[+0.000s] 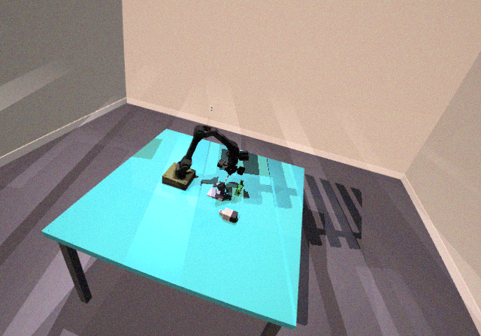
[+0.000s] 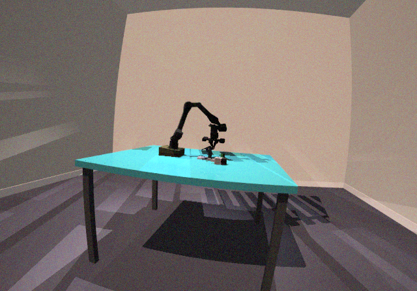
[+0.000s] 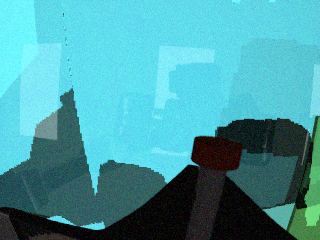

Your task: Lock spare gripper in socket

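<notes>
My gripper (image 1: pixel 229 172) (image 2: pixel 209 146) (image 3: pixel 202 176) is shut on the lock pin (image 3: pixel 215 152), a grey shaft with a dark red head. It holds the pin above the table, just over the mount (image 1: pixel 216 192) (image 2: pixel 203 157). In the wrist view a dark rounded part (image 3: pixel 270 143) lies just right of the pin's head; I cannot tell what it is. The spare gripper (image 1: pixel 228 214) (image 2: pixel 220 161), a pale block with a dark end, lies on the table in front of the mount, apart from it.
A small green upright piece (image 1: pixel 240 188) (image 2: pixel 222 154) (image 3: pixel 308 216) stands right of the mount. The arm's base block (image 1: pixel 178 178) (image 2: pixel 171 151) sits to the left on the turquoise table (image 1: pixel 116 223) (image 2: pixel 134 166). Shadow bands cross the table top.
</notes>
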Controlling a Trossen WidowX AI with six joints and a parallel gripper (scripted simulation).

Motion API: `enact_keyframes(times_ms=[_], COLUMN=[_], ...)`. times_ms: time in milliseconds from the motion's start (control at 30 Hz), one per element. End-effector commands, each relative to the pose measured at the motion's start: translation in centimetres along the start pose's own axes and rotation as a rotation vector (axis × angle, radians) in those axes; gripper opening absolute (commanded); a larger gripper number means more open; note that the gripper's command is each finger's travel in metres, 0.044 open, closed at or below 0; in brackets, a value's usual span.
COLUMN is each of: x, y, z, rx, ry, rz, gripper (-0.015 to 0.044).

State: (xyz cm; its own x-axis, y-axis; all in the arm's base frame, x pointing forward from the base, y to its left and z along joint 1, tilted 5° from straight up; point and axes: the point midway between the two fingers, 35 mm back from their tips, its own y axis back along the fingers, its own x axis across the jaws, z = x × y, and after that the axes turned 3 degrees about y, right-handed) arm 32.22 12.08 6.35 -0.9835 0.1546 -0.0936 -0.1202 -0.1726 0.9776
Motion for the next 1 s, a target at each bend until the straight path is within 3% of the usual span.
enact_keyframes(times_ms=[0, 700, 967], x=[-0.1, 0.4, 0.4], y=[0.0, 2.6, 2.0], z=[0.3, 0.8, 0.7], rx=[0.004, 0.015, 0.019], ry=[-0.003, 0.0, 0.0], rz=[0.0, 0.031, 0.039], gripper=[0.0, 0.0, 0.0])
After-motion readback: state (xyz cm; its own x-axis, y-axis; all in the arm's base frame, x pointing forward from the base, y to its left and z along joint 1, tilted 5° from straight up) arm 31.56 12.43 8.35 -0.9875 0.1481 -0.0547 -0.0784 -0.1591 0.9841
